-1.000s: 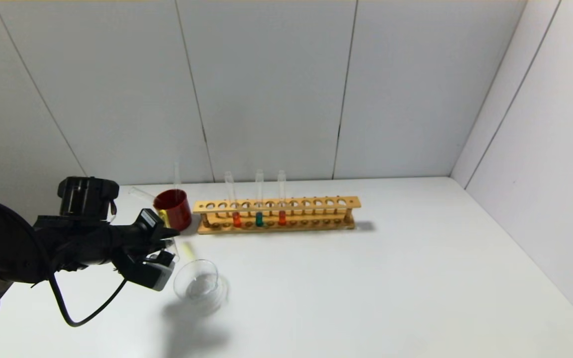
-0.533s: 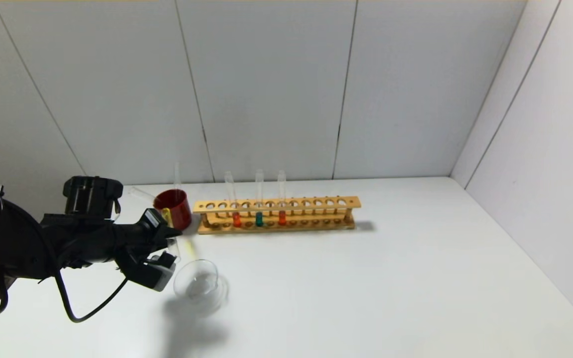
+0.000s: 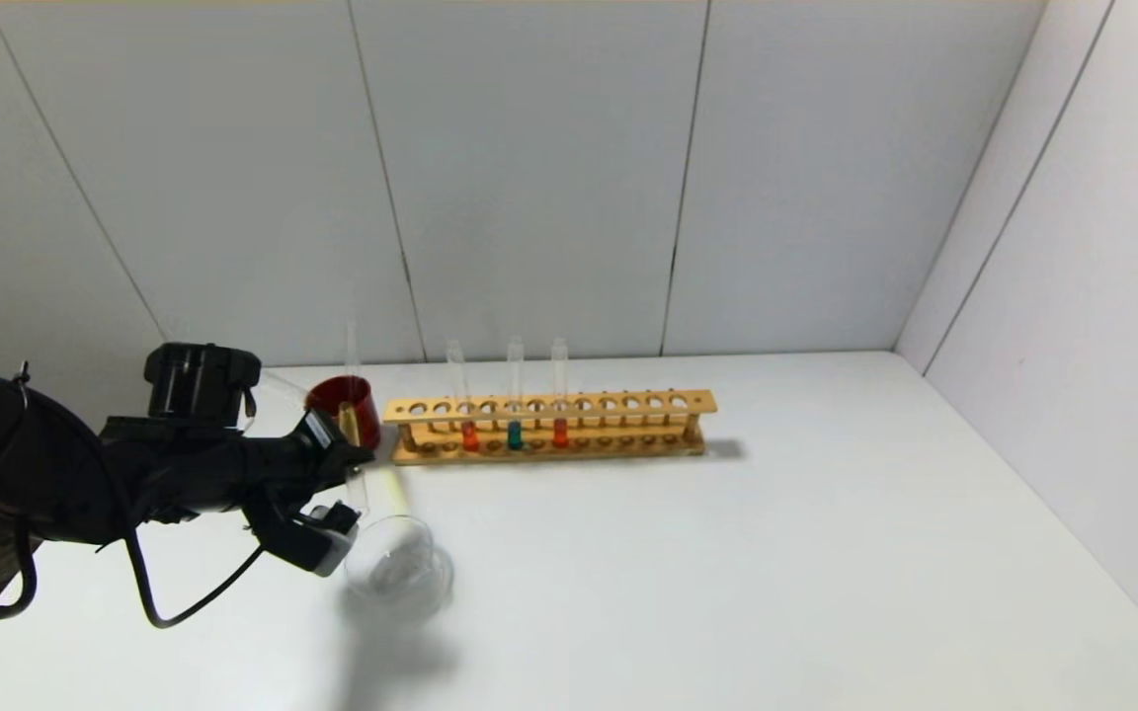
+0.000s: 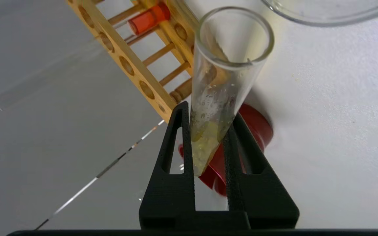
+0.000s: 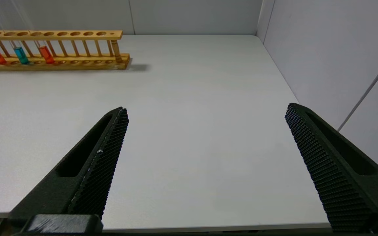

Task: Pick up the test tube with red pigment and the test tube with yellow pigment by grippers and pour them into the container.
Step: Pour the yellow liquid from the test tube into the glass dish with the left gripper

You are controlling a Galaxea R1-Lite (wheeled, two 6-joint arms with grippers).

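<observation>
The left hand [image 3: 337,484], a black two-fingered claw on a black arm with a looping cable, hangs over the bench [image 3: 727,573] near its left edge, toward the front. It is clenched on the thin clear glass test tube with yellow pigment [image 3: 356,464]. In the left wrist view the two black fingers [image 4: 176,144] press the tube [image 4: 221,85] from both sides low on its length, and a little pale yellow liquid with droplets clings to the inner glass near the grip. The tube is tilted, its open mouth pointing toward the small, shallow, round clear glass container [image 3: 399,568], which stands on the bench just beside the hand, on the side toward the bench's middle. The rim of that dish [image 4: 326,13] shows just past the tube's mouth; whether they touch cannot be told.

Behind the hand, close to the back edge, stands an opaque dark red cup [image 3: 342,407] with a clear empty tube leaning in it. Just beside the cup, along the back edge, a long wooden test tube rack [image 3: 549,427] holds three upright tubes: a thin clear glass test tube with red pigment [image 3: 470,434] at its rounded bottom, a tube with green liquid [image 3: 515,434], and a second tube with red-orange liquid [image 3: 560,433].

The right hand [image 5: 205,114] is released, its two black ribbed fingers [image 5: 107,154] spread wide apart above the bench's front-right part, well apart from the rack [image 5: 54,49].
</observation>
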